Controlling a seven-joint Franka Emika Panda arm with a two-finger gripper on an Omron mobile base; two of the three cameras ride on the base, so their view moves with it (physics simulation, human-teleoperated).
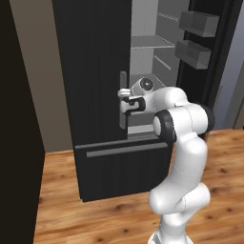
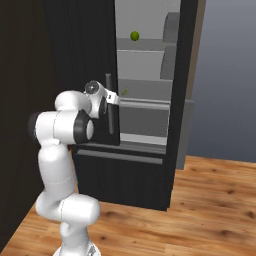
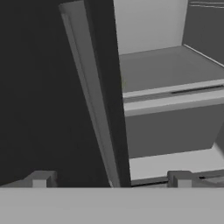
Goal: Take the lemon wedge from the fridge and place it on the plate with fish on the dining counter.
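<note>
- The fridge (image 1: 100, 95) stands with its right door swung open, exposing the light grey shelves; the left door remains shut, its grey bar handle (image 1: 123, 100) running vertically along the inner edge.
- The gripper (image 1: 125, 101) sits level with that handle, at the seam between the shut door and the open compartment. Its jaws are spread to their widest and hold nothing; in the hand view the two fingertips (image 3: 41, 179) stand well apart, straddling the door's edge.
- The lemon wedge (image 2: 124, 92) rests as a tiny yellow-green sliver on a middle shelf, just inside the opening and near the left door's edge. From the right base view it lies just beside the gripper (image 2: 116, 100), slightly deeper in the compartment.
- A round green fruit (image 2: 134, 36) sits on the shelf above; it is not the target.
- The wide opening suits an approach to so small an object: the fingers can pass either side of the sliver before closing.
- Judged stage: reach into the fridge, wedge not yet grasped. The shut door's edge, close beside the hand, is the likely obstacle.
</note>
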